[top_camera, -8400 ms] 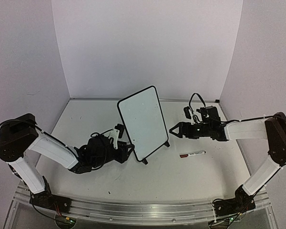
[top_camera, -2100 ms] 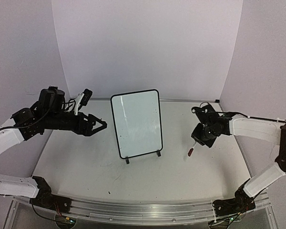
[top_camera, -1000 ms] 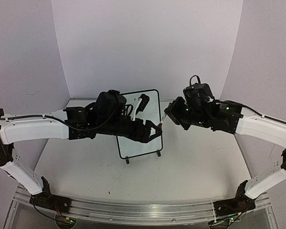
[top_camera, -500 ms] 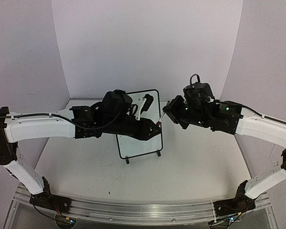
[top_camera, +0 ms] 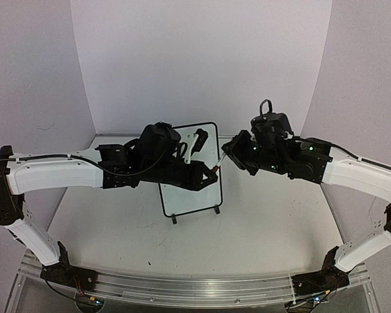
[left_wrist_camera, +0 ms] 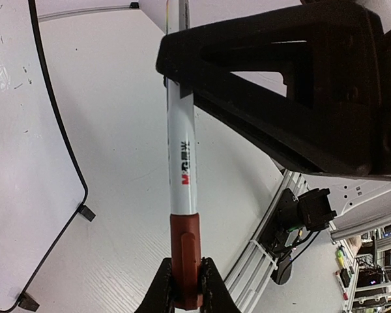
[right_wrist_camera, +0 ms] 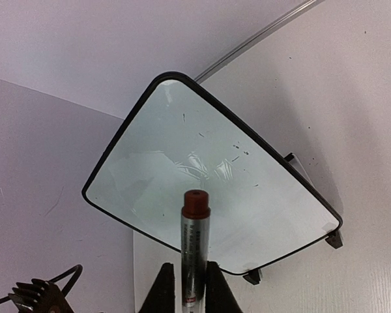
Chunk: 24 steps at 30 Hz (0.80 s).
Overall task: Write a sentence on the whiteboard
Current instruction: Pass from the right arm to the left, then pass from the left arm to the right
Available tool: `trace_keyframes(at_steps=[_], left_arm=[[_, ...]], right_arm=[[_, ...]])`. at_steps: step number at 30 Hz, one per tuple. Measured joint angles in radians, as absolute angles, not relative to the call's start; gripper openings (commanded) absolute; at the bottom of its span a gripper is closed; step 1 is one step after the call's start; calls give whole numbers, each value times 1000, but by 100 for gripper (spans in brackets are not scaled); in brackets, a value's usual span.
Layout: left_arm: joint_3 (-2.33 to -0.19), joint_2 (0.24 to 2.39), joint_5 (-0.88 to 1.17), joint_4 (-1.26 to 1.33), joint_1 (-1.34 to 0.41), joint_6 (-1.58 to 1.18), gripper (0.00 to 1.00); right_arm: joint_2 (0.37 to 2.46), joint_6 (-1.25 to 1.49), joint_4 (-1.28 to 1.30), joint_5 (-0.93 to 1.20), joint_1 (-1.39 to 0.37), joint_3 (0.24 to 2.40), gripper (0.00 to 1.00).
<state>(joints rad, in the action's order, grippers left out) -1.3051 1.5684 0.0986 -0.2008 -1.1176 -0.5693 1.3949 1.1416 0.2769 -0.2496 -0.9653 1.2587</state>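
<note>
The whiteboard (top_camera: pixel 190 194) stands upright at the table's middle, its upper part hidden behind my left arm. Its face (right_wrist_camera: pixel 202 163) carries a few small specks, and no sentence shows on it. Both arms meet in the air above it. A white marker (top_camera: pixel 219 162) spans between the two grippers. My left gripper (left_wrist_camera: pixel 184 290) is shut on the marker's red cap (left_wrist_camera: pixel 184 251). My right gripper (right_wrist_camera: pixel 190 287) is shut on the marker's barrel (right_wrist_camera: pixel 194 251), whose red tail end points toward the board. In the top view the left gripper (top_camera: pixel 212 171) sits just below and left of the right gripper (top_camera: pixel 227 154).
White walls close the table at the back and on both sides. A metal rail (top_camera: pixel 195 287) with the arm bases and cables runs along the near edge. The whiteboard's two black feet (top_camera: pixel 215 209) rest on the tabletop (top_camera: pixel 274 222).
My left gripper has closed from wide open onto the marker's red cap. Both arms have barely shifted, and the right gripper still holds the barrel.
</note>
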Motion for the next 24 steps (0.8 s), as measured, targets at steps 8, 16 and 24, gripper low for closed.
trace_keyframes(at_steps=[8, 16, 24], left_arm=[[-1289, 1544, 227, -261, -1076, -480, 0], [-1200, 1407, 488, -378, -951, -340, 0], [-1208, 1380, 723, -523, -950, -208, 0]], right_arm=[[1394, 952, 345, -178, -958, 1309, 67], [1357, 772, 420, 163, -806, 1317, 75], [1399, 671, 384, 662, -774, 1317, 74]])
